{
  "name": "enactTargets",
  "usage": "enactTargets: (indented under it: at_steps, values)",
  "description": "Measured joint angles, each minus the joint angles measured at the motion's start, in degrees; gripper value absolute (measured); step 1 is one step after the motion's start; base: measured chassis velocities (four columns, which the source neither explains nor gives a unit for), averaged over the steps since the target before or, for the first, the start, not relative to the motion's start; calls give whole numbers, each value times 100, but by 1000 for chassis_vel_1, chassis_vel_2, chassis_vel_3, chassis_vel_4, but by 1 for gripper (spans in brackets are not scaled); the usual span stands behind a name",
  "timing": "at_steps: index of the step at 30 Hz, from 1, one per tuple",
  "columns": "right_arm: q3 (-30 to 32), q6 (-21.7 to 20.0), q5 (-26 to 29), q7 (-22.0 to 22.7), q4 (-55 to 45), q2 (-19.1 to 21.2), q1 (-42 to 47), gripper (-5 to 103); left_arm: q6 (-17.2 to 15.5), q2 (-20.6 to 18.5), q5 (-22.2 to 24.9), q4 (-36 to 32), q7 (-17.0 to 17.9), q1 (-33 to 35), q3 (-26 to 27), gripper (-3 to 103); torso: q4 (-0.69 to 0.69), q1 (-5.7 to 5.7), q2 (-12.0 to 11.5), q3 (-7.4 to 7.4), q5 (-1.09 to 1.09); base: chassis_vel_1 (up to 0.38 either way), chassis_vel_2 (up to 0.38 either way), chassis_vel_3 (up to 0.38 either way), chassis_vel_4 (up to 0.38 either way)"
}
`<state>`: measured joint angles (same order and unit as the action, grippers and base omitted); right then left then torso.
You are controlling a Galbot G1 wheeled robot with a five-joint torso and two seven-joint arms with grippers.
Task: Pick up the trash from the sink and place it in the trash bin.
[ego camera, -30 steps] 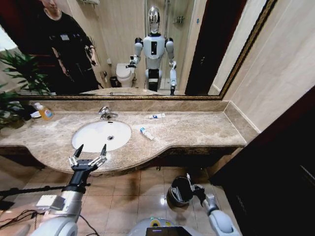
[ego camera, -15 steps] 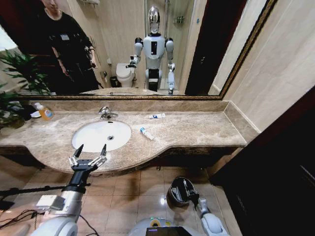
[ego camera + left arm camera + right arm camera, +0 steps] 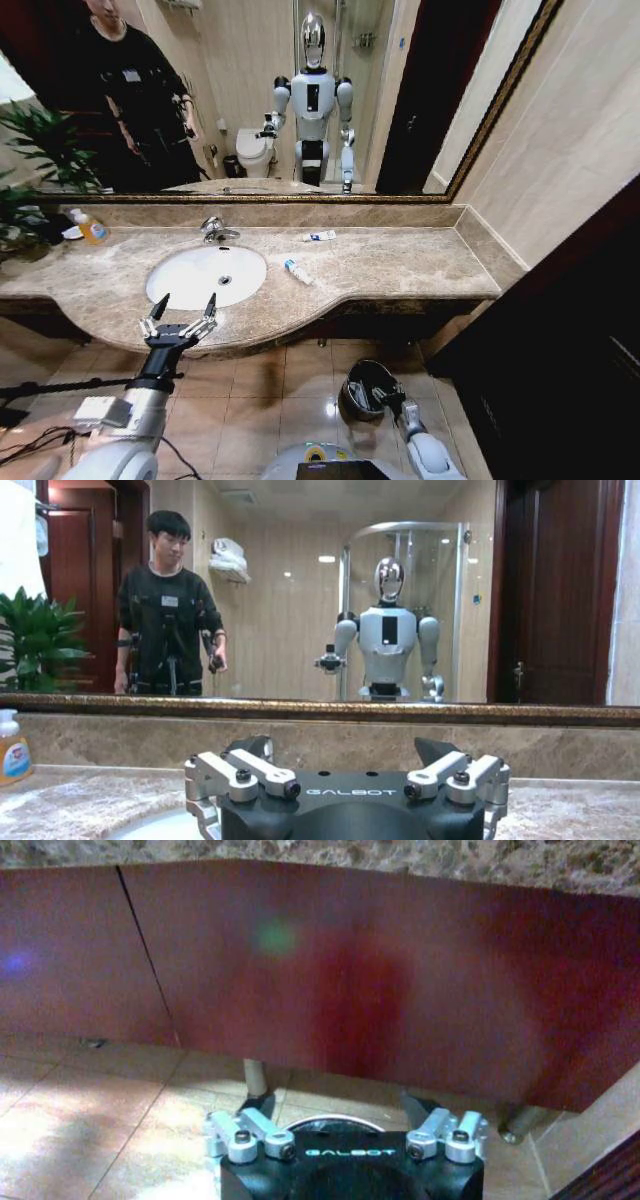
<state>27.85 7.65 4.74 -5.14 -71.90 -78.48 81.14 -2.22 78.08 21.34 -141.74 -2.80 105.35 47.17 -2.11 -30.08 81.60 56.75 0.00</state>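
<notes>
Over the trash bin [image 3: 362, 388] on the floor, right gripper [image 3: 385, 398] sits slightly nearer the rim than a moment ago, jaws spread and empty, so that drop looks complete. Left gripper [image 3: 181, 318] unchanged, fingers apart at the sink [image 3: 206, 275] edge; two tubes [image 3: 298, 271] remain on the counter [image 3: 400, 262], so more pickups are likely.

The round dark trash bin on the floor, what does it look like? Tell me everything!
The small round dark trash bin stands upright on the shiny brown floor tiles, below the front edge of the brown marble counter. It is a short cylinder with a bright metal-looking rim and a dark inside; what lies in it cannot be made out. The right gripper hangs right over its opening, fingers open. In the right wrist view a curve of its pale rim peeks out past the gripper.
</notes>
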Motion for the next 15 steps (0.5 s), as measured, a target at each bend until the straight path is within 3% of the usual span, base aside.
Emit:
enactTargets:
  at_steps: [2, 5, 15]
  values:
    - [1, 0, 4, 3, -20, 2, 6, 86, 0, 0, 0, 0, 0, 0, 0, 100, 0, 0, 0, 0, 0, 0, 0, 0, 0]
    - [0, -1, 35, 16, -78, 3, 24, 99, 0, 0, 0, 0, 0, 0, 0, 100, 0, 0, 0, 0, 0, 0, 0, 0, 0]
    - [-11, -1, 41, 17, -106, -29, 30, 100, 0, 0, 0, 0, 0, 0, 0, 100, 0, 0, 0, 0, 1, 0, 0, 0, 0]
